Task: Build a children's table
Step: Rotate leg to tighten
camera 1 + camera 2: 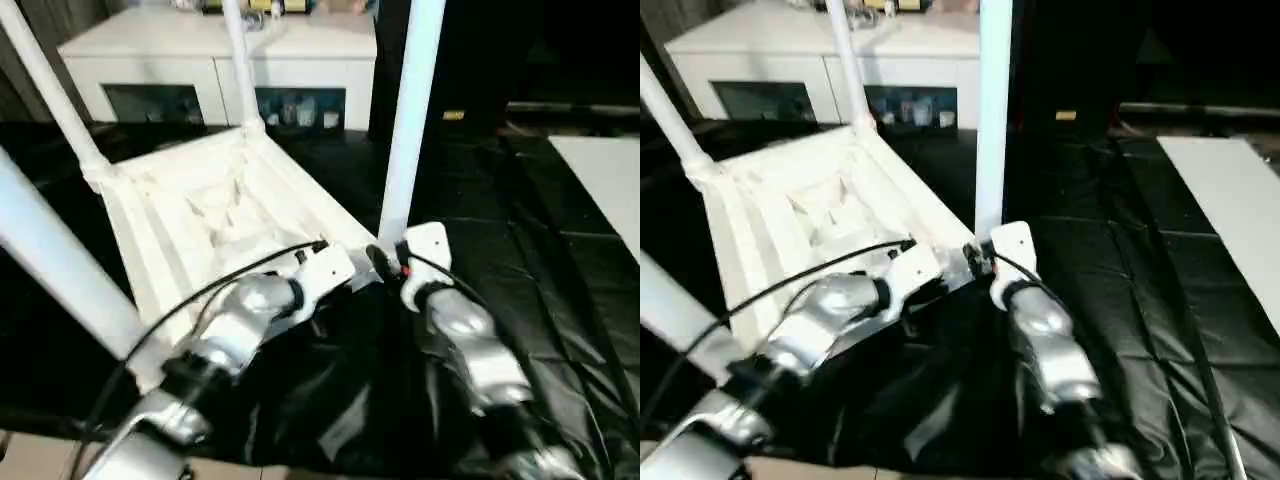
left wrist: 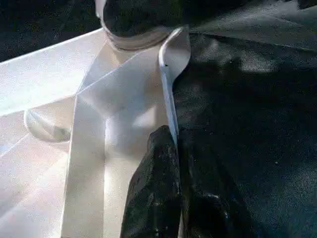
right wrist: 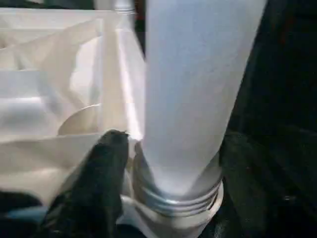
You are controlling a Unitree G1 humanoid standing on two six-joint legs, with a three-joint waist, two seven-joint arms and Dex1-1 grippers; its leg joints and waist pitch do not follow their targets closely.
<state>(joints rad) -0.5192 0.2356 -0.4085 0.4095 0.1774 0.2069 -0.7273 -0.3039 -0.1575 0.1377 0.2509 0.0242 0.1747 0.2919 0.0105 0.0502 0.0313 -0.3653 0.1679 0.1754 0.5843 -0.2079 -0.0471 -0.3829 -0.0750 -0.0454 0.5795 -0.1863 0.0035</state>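
Item: children's table (image 1: 215,215), white moulded plastic, lying upside down on a surface covered in black sheeting (image 1: 540,280), ribbed underside facing up.

Legs: 4 long tapered white tubes stood in the corner sockets. The leg (image 1: 410,120) at the near right corner was not fully home; in the right wrist view its plastic threaded collar (image 3: 178,201) sat partly exposed above the socket.

Left gripper (image 2: 171,198): black fingers pinched narrow on the thin rim (image 2: 168,94) of the tabletop beside that corner, holding it.

Right gripper (image 1: 395,262): at the base of the near right leg; 1 black finger (image 3: 101,168) rested on each side of the collar. Whether its fingers gripped the leg could not be told.

Handling, by judgement: light, stiff, hollow plastic; smooth and rather slippery; the rim thin enough to flex. Best held low on the leg for turning, with the rim braced.

Behind: white cabinet (image 1: 200,70) with glass doors. Far right: flat white board (image 1: 1230,200).
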